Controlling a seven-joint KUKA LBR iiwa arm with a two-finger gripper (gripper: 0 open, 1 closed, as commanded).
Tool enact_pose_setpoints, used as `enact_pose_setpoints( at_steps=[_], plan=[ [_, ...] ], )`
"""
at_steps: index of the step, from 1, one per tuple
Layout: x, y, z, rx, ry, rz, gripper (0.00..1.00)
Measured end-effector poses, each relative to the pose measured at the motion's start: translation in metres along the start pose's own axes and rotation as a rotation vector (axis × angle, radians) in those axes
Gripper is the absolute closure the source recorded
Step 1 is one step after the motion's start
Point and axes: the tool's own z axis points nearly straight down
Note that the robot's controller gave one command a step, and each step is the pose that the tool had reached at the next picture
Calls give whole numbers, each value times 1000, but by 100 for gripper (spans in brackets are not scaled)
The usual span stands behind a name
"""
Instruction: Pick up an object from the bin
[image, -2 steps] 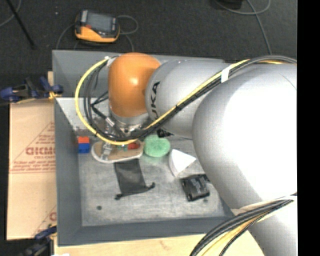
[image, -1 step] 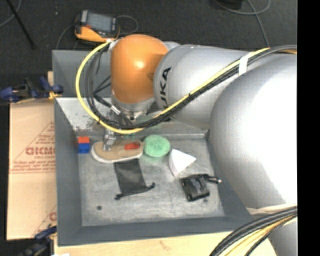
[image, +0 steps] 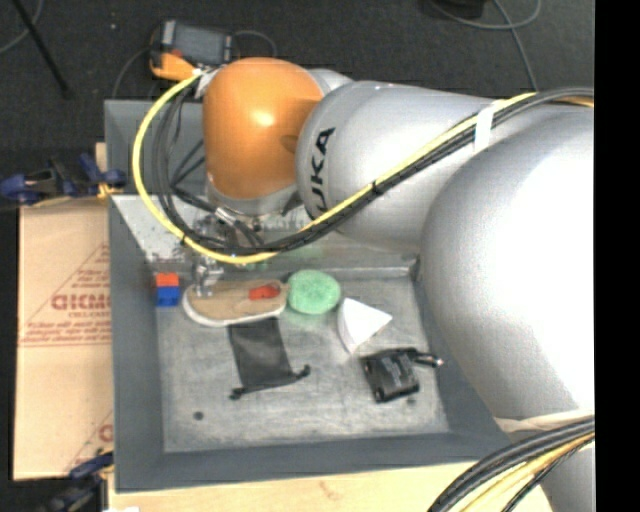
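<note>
Several things crowd the fingers (image: 206, 279), whose opening cannot be told: beige oval (image: 236, 305), blue block (image: 167, 294), green disc (image: 313, 293).

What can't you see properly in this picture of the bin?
Camera view: the back of the bin is hidden behind the orange cover and silver arm.
Camera view: the beige oval thing has its left end partly covered by the gripper.
Camera view: the dark speck on the bin floor is too small to name.
</note>
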Motion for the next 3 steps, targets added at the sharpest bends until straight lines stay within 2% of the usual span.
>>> enact_pose_setpoints(
  at_steps=[1,2,3],
  plan=[
    [-2,8,3,-2,3,22,100],
    [11,17,47,0,6,-99,0],
    [16,21,68,-1,6,-480,0]
  ],
)
